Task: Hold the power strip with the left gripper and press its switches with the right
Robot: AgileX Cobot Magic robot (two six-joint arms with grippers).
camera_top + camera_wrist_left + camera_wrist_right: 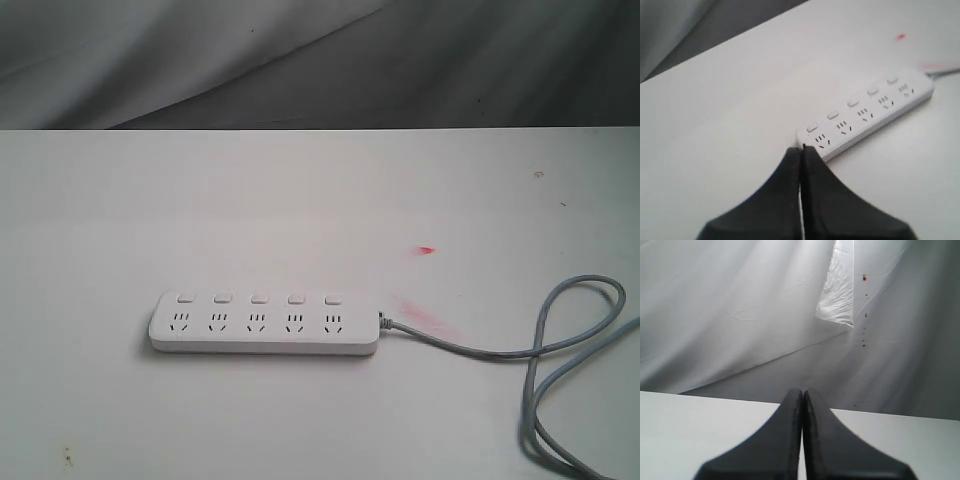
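Approach step: the power strip [265,335] lies unheld, lower centre. The left gripper [801,154] and right gripper [802,395] both have jaws pressed together, so the left must spread first.

White table [120,200] with faint red smudges [410,310], creased grey cloth backdrop [300,60] behind

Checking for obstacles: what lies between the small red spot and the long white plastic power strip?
In the exterior view, only a faint pink smear on the white table, nearer the power strip.
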